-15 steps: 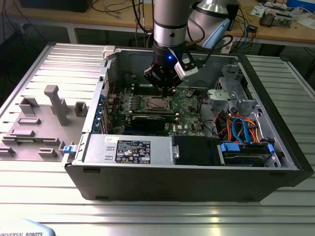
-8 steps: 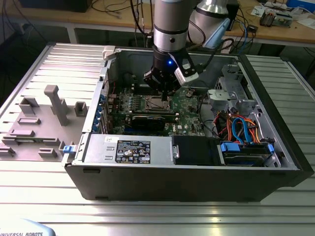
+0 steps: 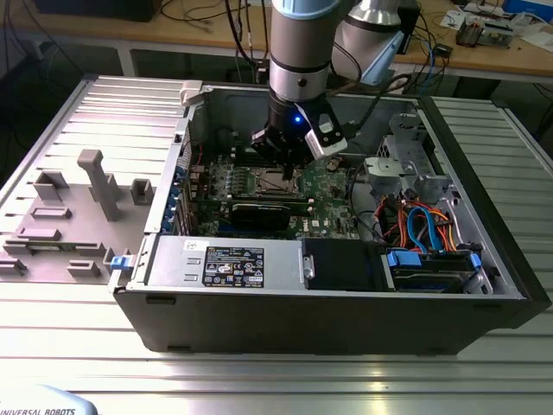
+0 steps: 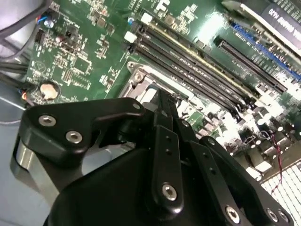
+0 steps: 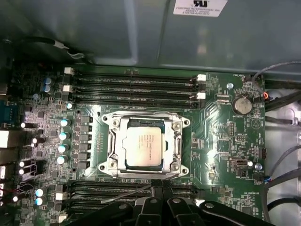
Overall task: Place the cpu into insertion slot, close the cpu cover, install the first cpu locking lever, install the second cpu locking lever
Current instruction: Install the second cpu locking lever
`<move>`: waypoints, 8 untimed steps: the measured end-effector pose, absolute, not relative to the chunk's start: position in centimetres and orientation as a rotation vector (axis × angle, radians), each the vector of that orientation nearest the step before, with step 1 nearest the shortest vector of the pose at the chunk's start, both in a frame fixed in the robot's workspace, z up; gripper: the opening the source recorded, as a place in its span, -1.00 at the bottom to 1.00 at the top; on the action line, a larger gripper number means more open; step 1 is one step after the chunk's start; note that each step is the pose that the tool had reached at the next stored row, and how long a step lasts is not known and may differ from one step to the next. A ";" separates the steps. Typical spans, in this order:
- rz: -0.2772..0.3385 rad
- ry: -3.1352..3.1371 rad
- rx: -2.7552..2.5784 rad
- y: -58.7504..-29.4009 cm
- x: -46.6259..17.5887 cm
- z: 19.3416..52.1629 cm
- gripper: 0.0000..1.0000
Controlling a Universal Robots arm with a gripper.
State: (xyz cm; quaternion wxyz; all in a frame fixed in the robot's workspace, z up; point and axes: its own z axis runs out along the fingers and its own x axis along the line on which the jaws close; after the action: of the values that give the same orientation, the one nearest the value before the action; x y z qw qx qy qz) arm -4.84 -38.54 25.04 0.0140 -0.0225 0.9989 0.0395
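Currently fingers [image 5: 157, 190] drawn together, empty, beside cpu [image 5: 145, 147] under cpu cover [image 5: 178, 143]

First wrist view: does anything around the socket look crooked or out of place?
Nothing stands out. The cpu sits square in the insertion slot, the cpu cover lies flat around it, and the motherboard looks undamaged.

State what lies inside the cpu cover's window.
In the first wrist view the cpu shows through the closed cpu cover, its silver-grey top exposed. The insertion slot beneath is covered by the chip.
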 end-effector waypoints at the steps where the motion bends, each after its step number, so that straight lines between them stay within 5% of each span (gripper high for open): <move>1: 0.123 3.112 -0.070 -38.6 -4.9 24.9 -0.79; 8: 0.125 3.127 -0.069 -39.1 -5.6 24.1 -0.79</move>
State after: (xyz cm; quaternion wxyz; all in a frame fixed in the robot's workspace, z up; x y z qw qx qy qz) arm -5.60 -39.14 24.06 0.0057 -0.0222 0.9989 0.0398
